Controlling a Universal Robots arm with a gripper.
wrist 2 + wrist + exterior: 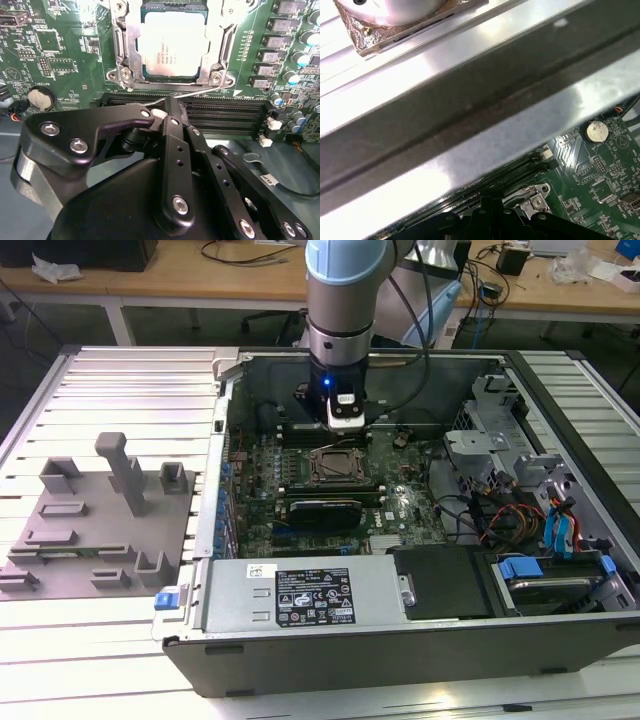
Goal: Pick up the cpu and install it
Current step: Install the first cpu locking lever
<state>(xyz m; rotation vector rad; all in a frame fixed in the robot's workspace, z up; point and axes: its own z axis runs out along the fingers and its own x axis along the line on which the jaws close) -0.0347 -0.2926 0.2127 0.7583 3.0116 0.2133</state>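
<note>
One open computer case (400, 650) takes up most of the slatted metal desk (120, 370). It holds a green motherboard (300, 490), a grey power supply (300, 595) along its near wall, and drive bays with blue tabs (520, 565) and loose cables towards the exterior view's right. On the exterior view's left a grey fixture plate (95, 530) with blocks and posts lies on the desk, well apart from my arm. Wooden tables and cabling cross the back of the room.

My end effector (343, 428) hangs inside the case, just above the board and beside the dark socket frame (337, 467). In the second wrist view the cpu (172, 45) lies flat inside that frame (125, 55), silver top up, apart from my end effector (170, 102). My fingers look pressed together into one narrow tip with nothing between them, over the black memory slots (220, 110). A coin cell (41, 97) sits near the slots.

In the first wrist view, blurred metal bands of the case wall (470, 125) cover most of the board. A round silver shape on a brown base (395, 15) is cut off at the edge, and I cannot tell what it is.
</note>
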